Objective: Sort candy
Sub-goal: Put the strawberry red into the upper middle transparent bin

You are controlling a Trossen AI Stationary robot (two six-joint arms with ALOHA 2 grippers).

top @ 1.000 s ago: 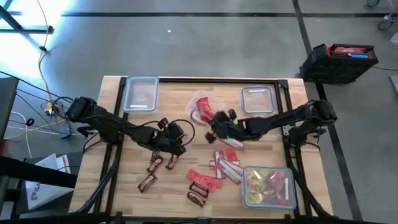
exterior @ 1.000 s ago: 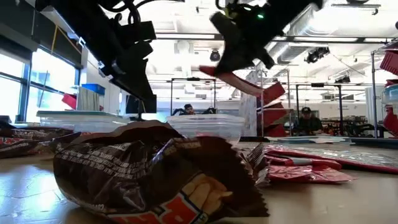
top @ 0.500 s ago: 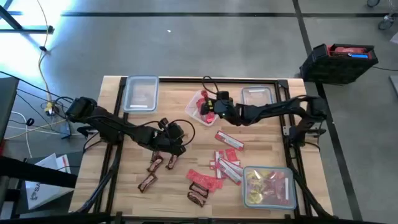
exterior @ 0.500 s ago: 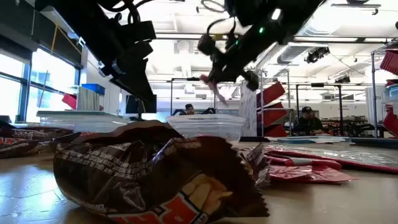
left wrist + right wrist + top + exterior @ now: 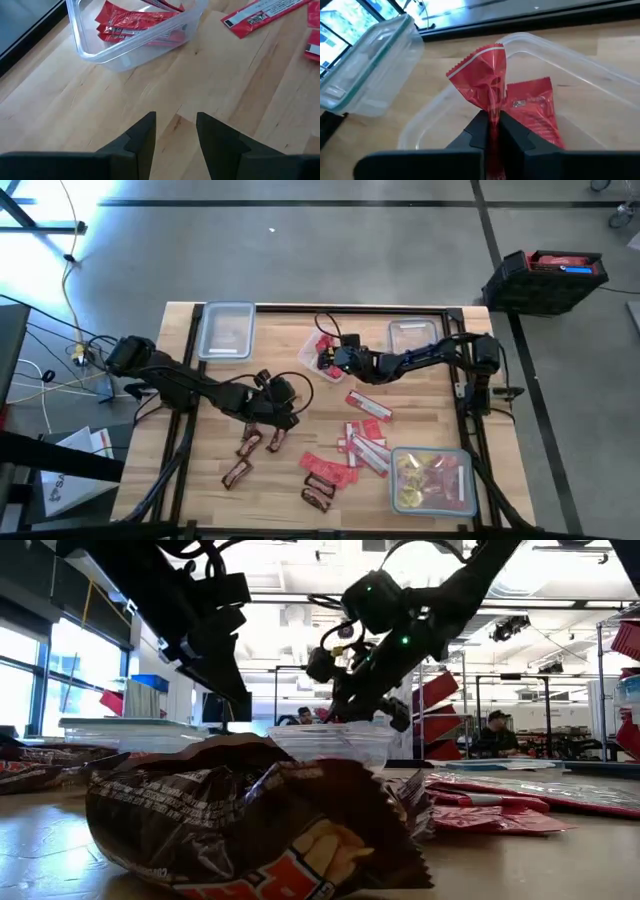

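Observation:
My right gripper [image 5: 335, 359] [image 5: 491, 117] is shut on a flat red candy packet [image 5: 482, 80]. It holds the packet over a clear container [image 5: 305, 350] [image 5: 530, 42] at the far middle of the table. Another red packet [image 5: 530, 107] lies inside that container. My left gripper [image 5: 283, 402] [image 5: 175, 120] hovers open over bare wood at left of centre, touching nothing. Dark brown mini bars [image 5: 250, 442] and loose red packets [image 5: 362, 448] lie flat on the near half of the table. My right gripper pinches the red packet between its two fingers at a creased strip near one end [image 5: 492, 107]. The fingers reach in from the table's right, slanting down. The rest of the packet sticks out past the fingertips, crumpled, over the container's opening.
Two clear containers [image 5: 226, 330] [image 5: 413, 340] stand at the far edge, left and right. A container [image 5: 445, 500] holding yellow and pink sweets stands at the near right. A brown wrapper [image 5: 250, 820] fills the low view's foreground. Bare wood lies around my left gripper.
My right gripper has carried the red packet from the table's middle toward the far edge and slightly left, then come down over the container of red packets. It has stayed shut on the packet throughout.

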